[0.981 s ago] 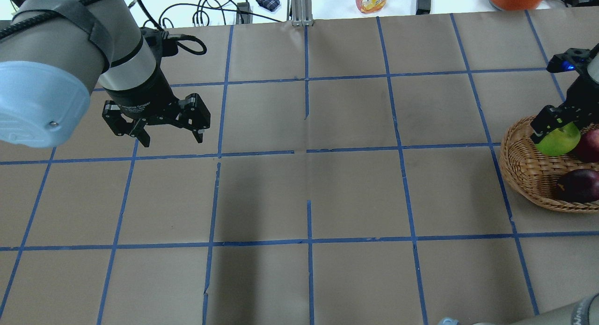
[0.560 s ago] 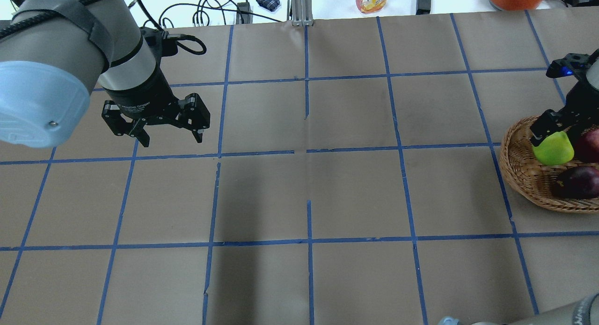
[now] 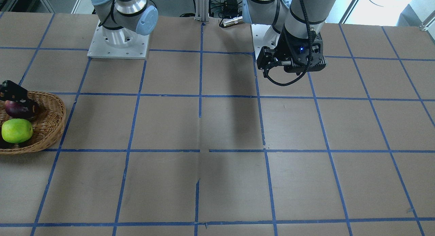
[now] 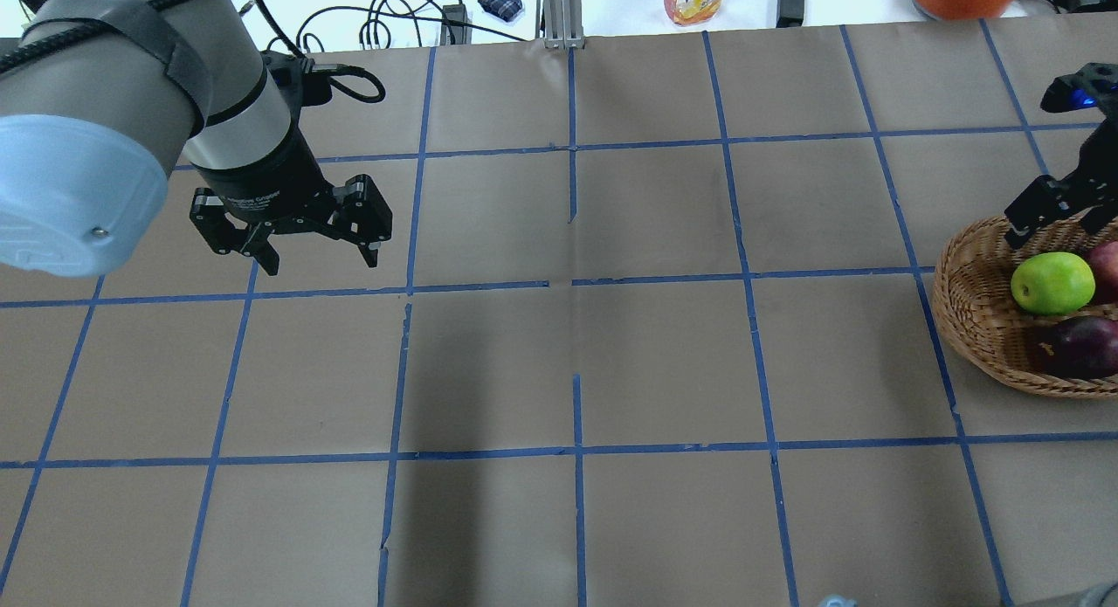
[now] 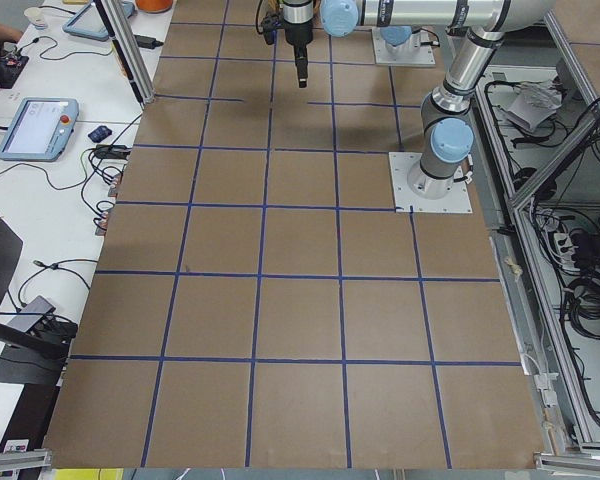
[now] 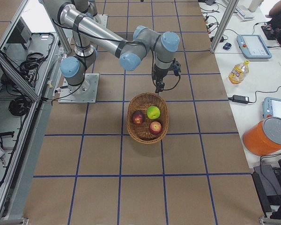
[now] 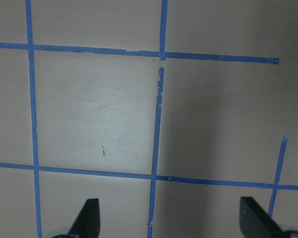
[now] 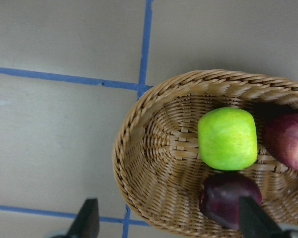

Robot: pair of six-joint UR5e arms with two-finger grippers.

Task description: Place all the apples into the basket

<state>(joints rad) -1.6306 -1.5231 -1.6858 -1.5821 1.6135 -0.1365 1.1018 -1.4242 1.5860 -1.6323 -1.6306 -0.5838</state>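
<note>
Judging the loading done, we see the round lime-green apple [image 4: 1052, 283], dark maroon apple [image 4: 1081, 345] and blushed red apple [image 6: 155, 127] all lying in the shallow woven wicker basket [image 4: 969, 319] at the bench's [image 4: 664, 354] right end. The next move, we judge, is only to lift clear. Our right pincer [image 4: 1055, 235] hovers over the basket's far rim, jaws wide apart and empty. Our left pincer [image 4: 322, 263] hangs equally spread, touching nothing.

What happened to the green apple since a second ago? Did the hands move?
The right hand let go of the green apple, which now lies in the basket, and pulled away from it, open. The left hand, purple apple and red apple stayed put.
</note>
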